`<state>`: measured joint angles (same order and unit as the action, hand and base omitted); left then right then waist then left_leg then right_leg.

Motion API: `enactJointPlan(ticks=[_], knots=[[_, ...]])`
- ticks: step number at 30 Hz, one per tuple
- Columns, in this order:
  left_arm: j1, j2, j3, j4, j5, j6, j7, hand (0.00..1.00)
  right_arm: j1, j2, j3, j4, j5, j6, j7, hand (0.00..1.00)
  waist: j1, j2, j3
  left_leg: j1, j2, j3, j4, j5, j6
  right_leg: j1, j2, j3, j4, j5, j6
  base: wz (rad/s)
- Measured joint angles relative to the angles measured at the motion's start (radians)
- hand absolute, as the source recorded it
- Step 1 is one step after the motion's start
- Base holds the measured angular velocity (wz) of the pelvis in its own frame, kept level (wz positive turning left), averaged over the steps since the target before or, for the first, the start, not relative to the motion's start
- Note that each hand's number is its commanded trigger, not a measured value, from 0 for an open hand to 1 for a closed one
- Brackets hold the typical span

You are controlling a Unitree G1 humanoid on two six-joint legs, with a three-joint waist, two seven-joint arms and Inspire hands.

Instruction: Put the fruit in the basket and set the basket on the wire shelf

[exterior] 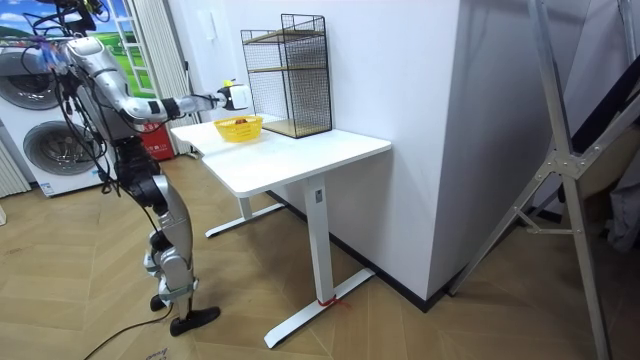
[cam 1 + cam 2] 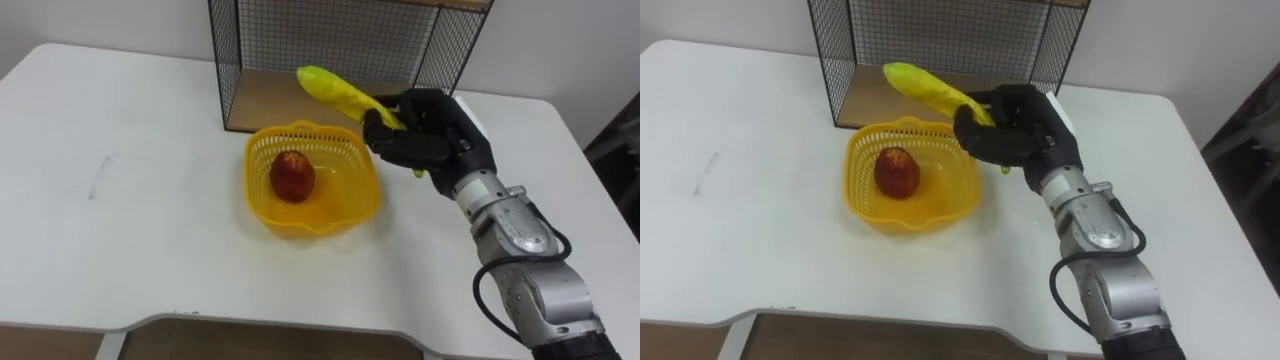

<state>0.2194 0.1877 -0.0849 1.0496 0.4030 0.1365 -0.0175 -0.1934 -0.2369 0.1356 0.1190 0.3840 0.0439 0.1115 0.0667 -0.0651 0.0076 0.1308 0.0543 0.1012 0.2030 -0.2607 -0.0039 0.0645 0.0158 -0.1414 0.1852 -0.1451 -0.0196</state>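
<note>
— What sits closest to the lens?

— The robot's right hand [image 2: 430,140], coming in from the right of the yellow basket [image 2: 300,228]. Its dark fingers are curled tight round one end of a banana [image 2: 335,88].

— Where is the banana relative to the basket?

— Just beyond the basket's far right rim, raised off the white table [image 2: 130,200]. Its long axis slants away from the hand. The gripped end is right of the basket, while the free tip points left and back, above the basket's rear rim. That tip aims at the mouth of the wire shelf [image 2: 270,100] directly behind the basket.

— Is anything in the basket already?

— One red apple [image 2: 292,176], left of centre on the basket's floor. The right half is bare.

— What does the next move hinge on?

— As I read it, the basket's hollow lies to the hand's left and nearer the robot. The banana would have to travel that way and down, probably turning so its length drops inside the rim. Otherwise it could bridge the rim or knock the apple. The basket is not yet on the shelf.

— And where is the robot?

— Standing on the side of the basket away from the shelf, arm stretched out over the table.
</note>
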Motion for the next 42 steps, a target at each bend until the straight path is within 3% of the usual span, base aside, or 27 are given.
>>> enactJointPlan(ticks=[11, 21, 42], knots=[[-0.007, 0.006, 0.000, -0.012, 0.000, 0.005, 0.000, 0.00, 0.000, 0.000, 0.002, 0.062, -0.029, 0.001, -0.010, 0.00, 0.001, 0.000, -0.0008, 0.000, 0.000, -0.007, 0.000, 0.000, 0.000, 0.004, 0.000, -0.006, -0.001, 0.000, 0.000, 0.00], [-0.009, 0.002, 0.000, -0.008, 0.000, 0.015, 0.000, 0.00, 0.000, 0.004, 0.003, 0.105, -0.080, 0.001, -0.007, 0.00, 0.022, 0.001, -0.0010, 0.000, 0.000, -0.014, -0.001, 0.000, 0.000, 0.007, 0.000, -0.016, -0.001, 0.000, 0.000, 0.02], [-0.009, -0.001, -0.015, 0.004, -0.001, 0.015, 0.003, 0.00, 0.002, 0.005, 0.042, 0.139, -0.083, 0.001, 0.000, 0.00, 0.016, 0.012, -0.0035, -0.002, 0.000, -0.021, 0.001, 0.000, 0.000, 0.010, -0.003, -0.028, 0.001, 0.001, -0.001, 0.00]])
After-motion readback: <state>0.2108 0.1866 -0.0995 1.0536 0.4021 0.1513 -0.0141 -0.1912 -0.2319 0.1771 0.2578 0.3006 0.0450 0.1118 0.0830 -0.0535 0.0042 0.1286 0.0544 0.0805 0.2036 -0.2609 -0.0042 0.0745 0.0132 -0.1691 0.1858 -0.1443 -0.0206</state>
